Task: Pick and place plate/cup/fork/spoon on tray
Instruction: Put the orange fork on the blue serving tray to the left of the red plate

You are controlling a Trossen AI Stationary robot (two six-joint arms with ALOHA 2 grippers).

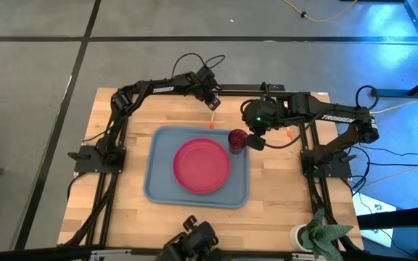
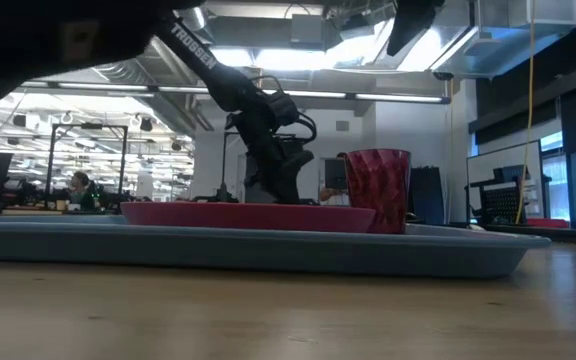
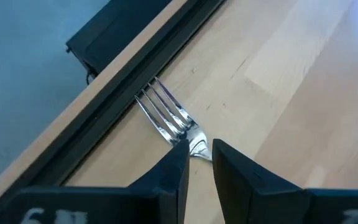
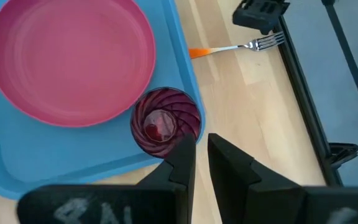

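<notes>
The blue-grey tray (image 1: 158,185) lies mid-table with the pink plate (image 1: 202,165) flat in it. The dark red cup (image 4: 165,121) stands upright in the tray's far right corner. The fork (image 4: 235,48) lies flat on the wood beyond the tray, with its orange handle toward the tray and its prongs (image 3: 163,112) toward the far edge. My left gripper (image 3: 199,155) hovers open just over the fork's neck, one finger on each side. My right gripper (image 4: 202,149) hangs high above the cup, its fingers narrowly open with nothing between them. A small orange piece (image 1: 289,133) shows by the right arm; whether it is the spoon, I cannot tell.
A black frame rail (image 3: 135,68) runs along the table's far edge, close behind the fork's prongs. A white cup (image 1: 300,233) with a green thing beside it stands at the near right corner. Bare wood lies to the tray's left and near side.
</notes>
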